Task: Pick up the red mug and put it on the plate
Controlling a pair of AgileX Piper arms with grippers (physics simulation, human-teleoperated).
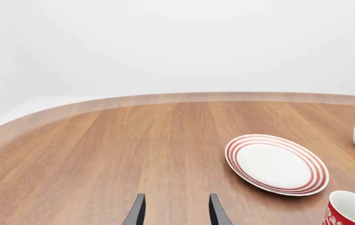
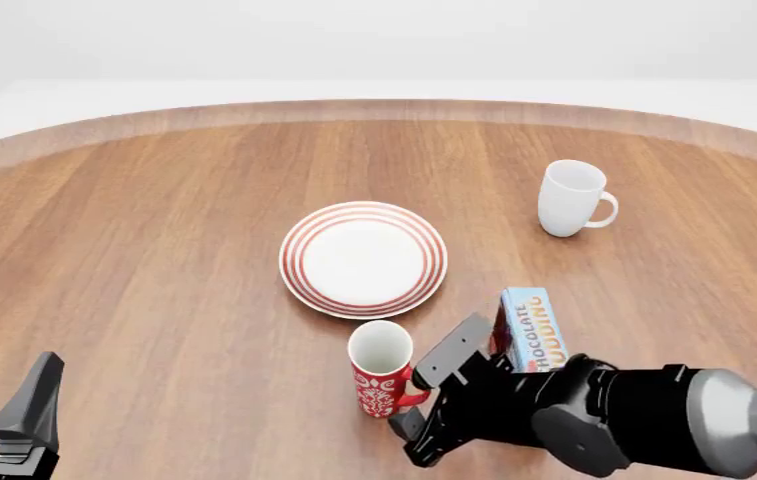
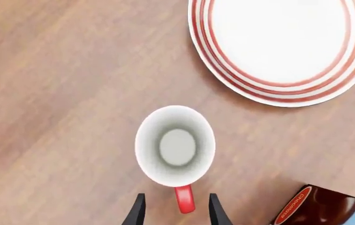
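Right gripper (image 3: pixel 176 211) fingers spread open, straddling red mug (image 2: pixel 381 368) handle, not clamped. Should close squarely on handle, then lift straight before heading to plate (image 2: pixel 363 259). Left gripper (image 1: pixel 176 211) open, idle.

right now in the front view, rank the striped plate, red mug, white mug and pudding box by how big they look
1. Round white plate with red rings, clearly largest.
2-4. Patterned red mug, plain white mug and blue chocolate pudding box look alike; the red mug is nearer the camera and the box partly hidden, so unranked.

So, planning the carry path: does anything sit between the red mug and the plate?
No. In the front view only bare table separates the red mug from the plate.
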